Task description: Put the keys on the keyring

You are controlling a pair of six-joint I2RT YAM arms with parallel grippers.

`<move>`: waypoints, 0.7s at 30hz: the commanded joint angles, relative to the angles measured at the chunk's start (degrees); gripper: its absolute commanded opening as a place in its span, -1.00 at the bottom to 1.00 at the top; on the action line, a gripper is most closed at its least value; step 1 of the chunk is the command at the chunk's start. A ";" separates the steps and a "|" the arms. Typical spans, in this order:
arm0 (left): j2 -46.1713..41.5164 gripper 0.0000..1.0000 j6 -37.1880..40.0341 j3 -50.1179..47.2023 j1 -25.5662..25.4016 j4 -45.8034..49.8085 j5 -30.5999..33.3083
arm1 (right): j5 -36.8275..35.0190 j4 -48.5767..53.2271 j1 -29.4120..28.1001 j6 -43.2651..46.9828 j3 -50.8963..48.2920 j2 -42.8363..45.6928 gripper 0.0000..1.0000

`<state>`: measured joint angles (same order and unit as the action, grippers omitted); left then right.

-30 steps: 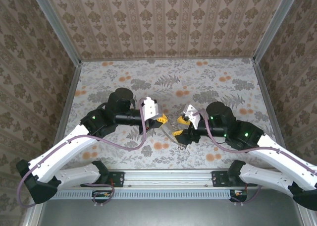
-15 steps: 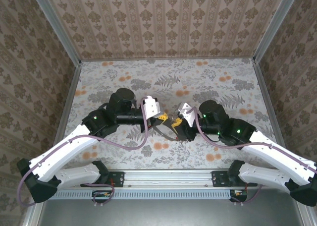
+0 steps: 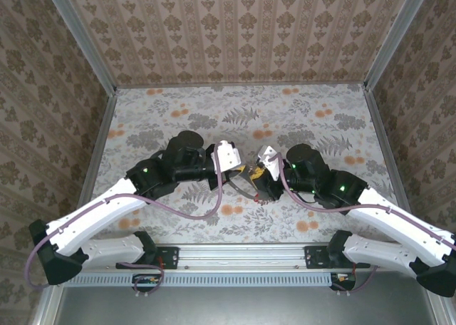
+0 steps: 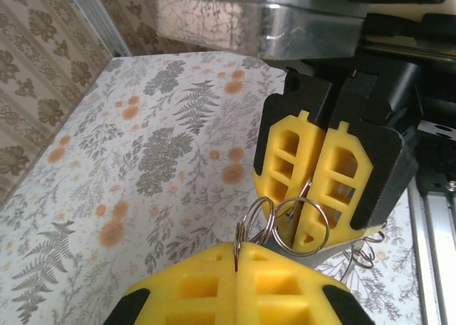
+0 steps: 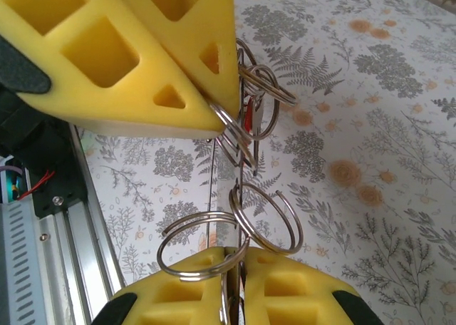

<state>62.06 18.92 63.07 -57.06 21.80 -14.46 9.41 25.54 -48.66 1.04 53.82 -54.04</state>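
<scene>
Both grippers meet tip to tip above the middle of the table. My left gripper [image 4: 236, 248] is shut on a cluster of silver split rings [image 4: 285, 222]. My right gripper [image 5: 235, 252] is shut on linked split rings [image 5: 265, 218] of the same chain. In the top view the left gripper [image 3: 239, 170] and right gripper [image 3: 254, 177] almost touch. A red sliver, one of the keys [image 5: 249, 118], shows among the rings by the left gripper's tip [image 5: 217, 115]. The thin dark keyring [image 3: 241, 188] droops under the grippers, and its band [image 5: 212, 189] runs down between the rings.
The floral table [image 3: 299, 118] stretches behind the grippers to patterned walls [image 3: 235, 33]. A metal rail [image 3: 242, 256] runs along the near edge by the arm bases. Purple cables [image 3: 206, 209] loop off both arms.
My right gripper has barely moved beside the left gripper and gone from open to shut on the rings. The left gripper has edged right, still shut.
</scene>
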 commanded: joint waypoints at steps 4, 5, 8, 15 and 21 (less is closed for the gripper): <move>1.66 -1.00 0.51 0.92 -1.74 -1.11 10.98 | -2.69 -8.10 -0.68 -3.05 -0.97 2.61 -1.00; 1.72 -1.00 0.44 0.76 -2.11 -1.39 11.80 | -2.84 -8.88 -0.77 -3.56 -1.22 2.60 -1.00; 2.00 -1.00 0.48 0.82 -2.98 -1.96 14.37 | -4.10 -10.58 -0.91 -4.67 -1.88 2.38 -1.00; 2.35 -1.00 1.04 1.53 -3.39 -0.31 16.21 | -6.49 -9.55 -1.11 -4.36 -1.51 2.89 -1.00; 2.57 -1.00 1.03 1.62 -3.32 0.06 16.65 | -7.48 -9.99 -1.15 -4.30 -1.80 2.96 -1.00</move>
<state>63.70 18.96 63.46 -60.73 19.55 -1.45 2.74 20.84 -49.10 -2.85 51.57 -53.47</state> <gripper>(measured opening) 0.059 0.112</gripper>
